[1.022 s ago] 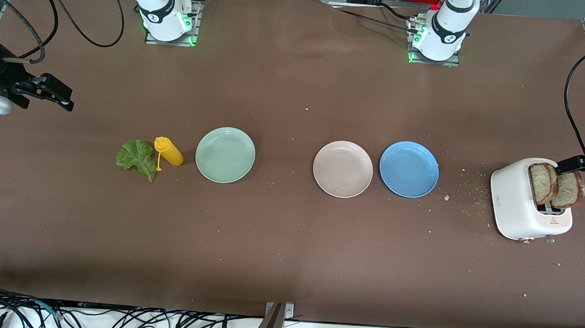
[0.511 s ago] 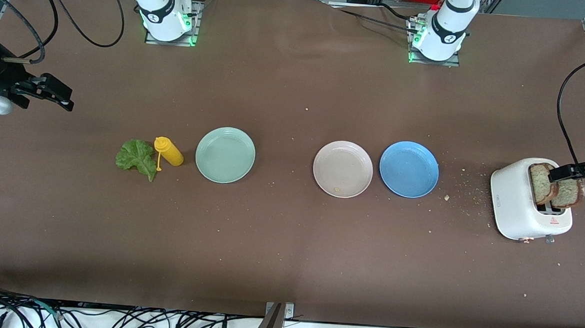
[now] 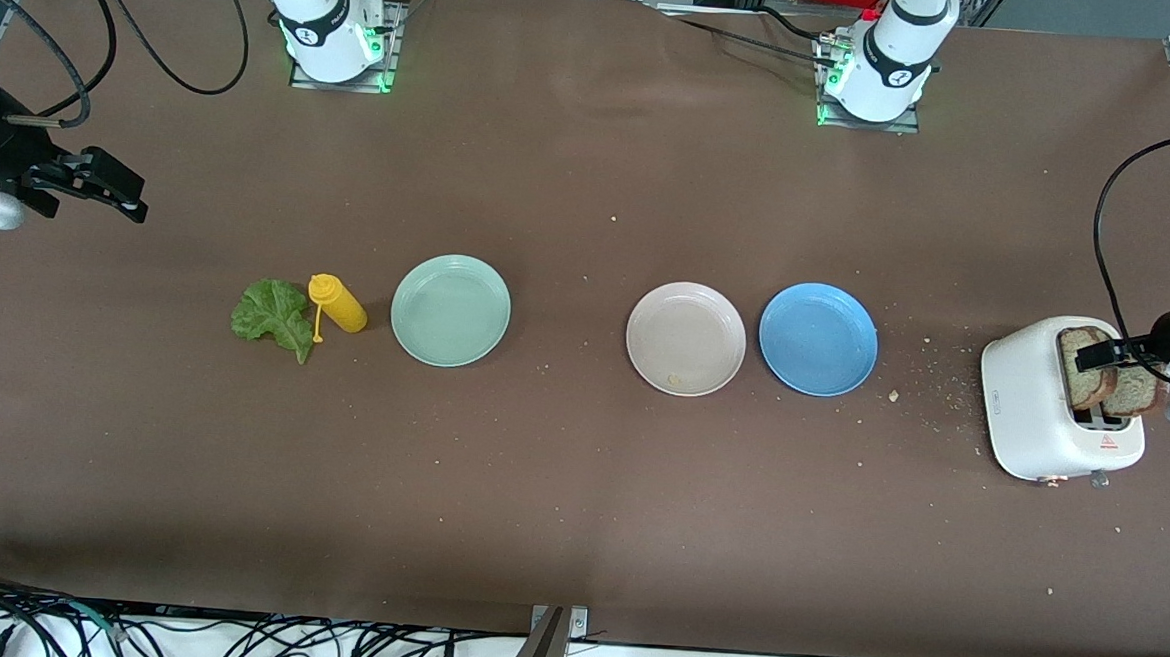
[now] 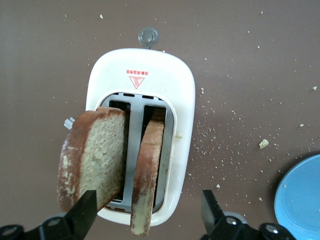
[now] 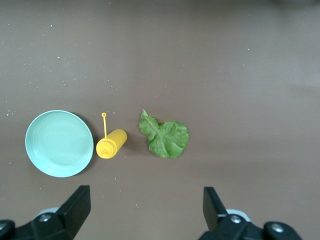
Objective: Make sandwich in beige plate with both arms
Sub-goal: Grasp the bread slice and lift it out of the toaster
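Two bread slices stand in the slots of a white toaster (image 3: 1036, 412) at the left arm's end of the table; they show as one slice (image 3: 1082, 367) and another (image 3: 1134, 394), and in the left wrist view as a leaning slice (image 4: 95, 155) and an edge-on slice (image 4: 147, 175). My left gripper (image 3: 1100, 356) hangs open just over them (image 4: 147, 215), touching neither. The green lettuce leaf (image 3: 273, 317) lies toward the right arm's end, also in the right wrist view (image 5: 165, 139). The beige plate (image 3: 686, 338) holds only a crumb. My right gripper (image 3: 102, 188) waits open and empty (image 5: 145, 210), high above bare table.
A yellow squeeze bottle (image 3: 338, 304) lies between the lettuce and a mint-green plate (image 3: 451, 309). A blue plate (image 3: 818, 339) sits beside the beige plate toward the toaster, and shows in the left wrist view (image 4: 300, 200). Crumbs are scattered between the blue plate and the toaster.
My left gripper has moved in over the toaster and come closer to the bread slices. The right arm has not moved.
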